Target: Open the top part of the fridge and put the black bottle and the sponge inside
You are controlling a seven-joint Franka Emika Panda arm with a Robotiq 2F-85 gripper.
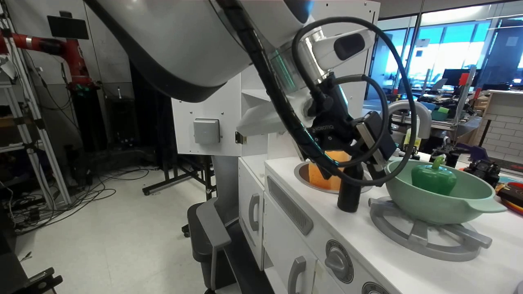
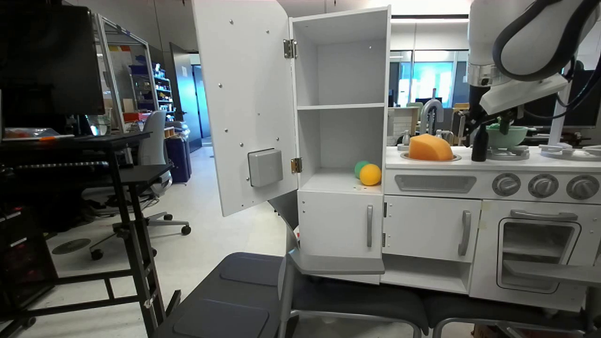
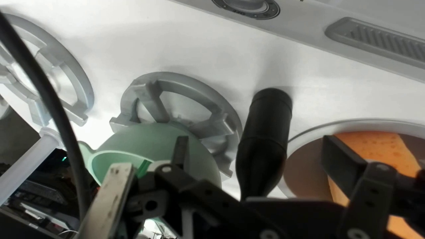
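A pepper (image 1: 433,179) sits in a green bowl (image 1: 441,207); 3 knobs (image 2: 543,186) form a row.

Strong, cool light comes from the windows (image 1: 461,45) behind the worktop (image 3: 186,46), washed out to white and cyan in both exterior views; in the wrist view, the black bottle (image 3: 268,119) throws a faint, soft-edged shadow toward the worktop's front; in an exterior view, cyan glints streak the cable sleeve (image 1: 273,87) above the worktop; in an exterior view, the fridge (image 2: 352,70) beside it is softly grey inside, and the monitor (image 2: 47,61) well apart from it looks flat black.
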